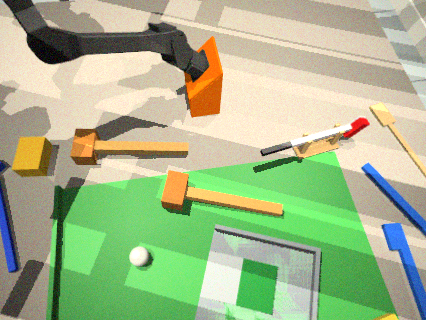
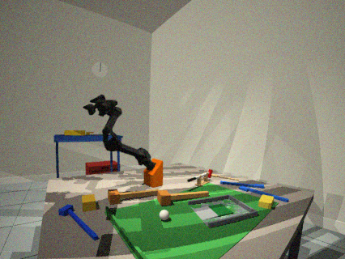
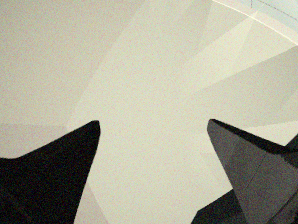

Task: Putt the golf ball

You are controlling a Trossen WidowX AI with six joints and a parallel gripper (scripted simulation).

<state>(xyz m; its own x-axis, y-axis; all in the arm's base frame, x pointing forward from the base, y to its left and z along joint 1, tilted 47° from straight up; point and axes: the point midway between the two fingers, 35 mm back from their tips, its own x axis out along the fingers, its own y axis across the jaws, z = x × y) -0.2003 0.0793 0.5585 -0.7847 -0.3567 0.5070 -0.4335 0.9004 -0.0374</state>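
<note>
The putter, with red head, white shaft and black grip, lies across a small wooden stand at the mat's far edge. The white golf ball sits on the green mat. Beside it, a grey-walled frame surrounds a pale sloping panel and a green square. My gripper is open and empty, raised high behind the table area in the exterior view, far from putter and ball. The top view does not show it.
Orange-brown mallets lie on and beside the mat. A yellow block is at the left, another yellow block near the frame. Blue sticks lie at the right, a blue mallet at the left. The orange arm base stands behind.
</note>
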